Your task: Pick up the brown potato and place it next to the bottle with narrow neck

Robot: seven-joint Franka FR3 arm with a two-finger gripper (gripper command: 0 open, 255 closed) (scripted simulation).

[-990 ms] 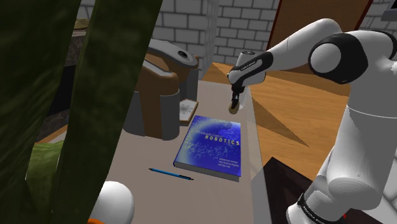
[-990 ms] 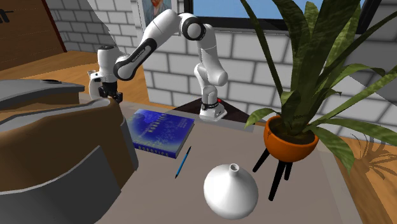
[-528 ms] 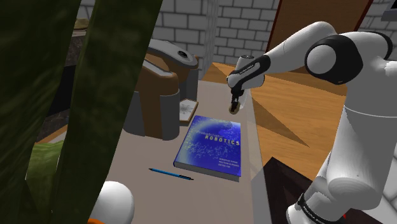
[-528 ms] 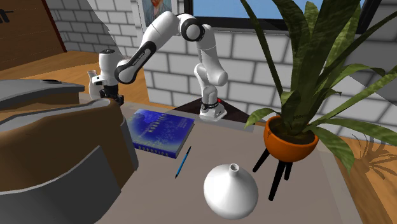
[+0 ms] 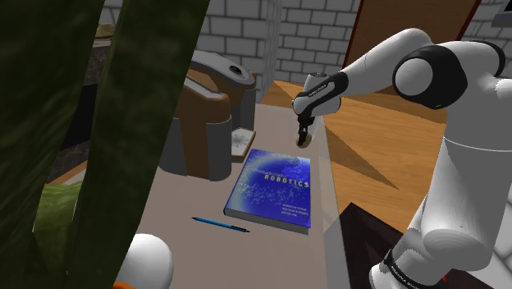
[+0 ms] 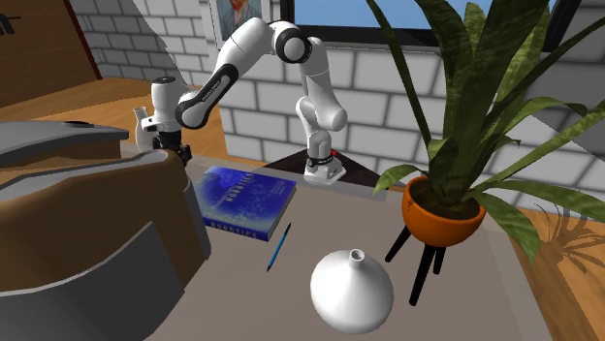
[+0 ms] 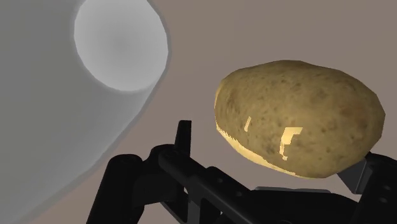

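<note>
One grey-brown table (image 5: 189, 197) carries everything. Dark green plant leaves (image 5: 123, 123) stand close to the shoulder camera and hide much of the table's near side. In the second exterior view the plant rises from an orange pot (image 6: 443, 215) on thin black legs, with its leaf tips cut off by the frame.

The white arm (image 5: 459, 123) reaches out from its stand toward the table's far end. A bulky brown and grey appliance (image 5: 205, 115) sits beside it. No label can be read on it, and the second exterior view cuts it off.

A blue book (image 5: 271, 190) lies flat, its cover reading "ROBOTICS". The smaller lines under the title are too fine to make out.

The white bottle (image 6: 351, 291) is round-bodied with a short narrow neck. It stands near the pot, and the leaves half hide it in the shoulder view. A blue pen (image 6: 278, 246) lies between the book and the bottle.

The black gripper (image 5: 303, 138) points down above the table, beyond the book's far corner. Its fingers are open around the potato (image 7: 299, 118), which is well apart from the bottle. In the wrist view the potato is a tan-brown oval with a mottled, speckled skin and a paler underside, with bright glints near the finger (image 7: 375, 181). A pale grey rounded shape (image 7: 121, 44) to its left cannot be identified.
</note>
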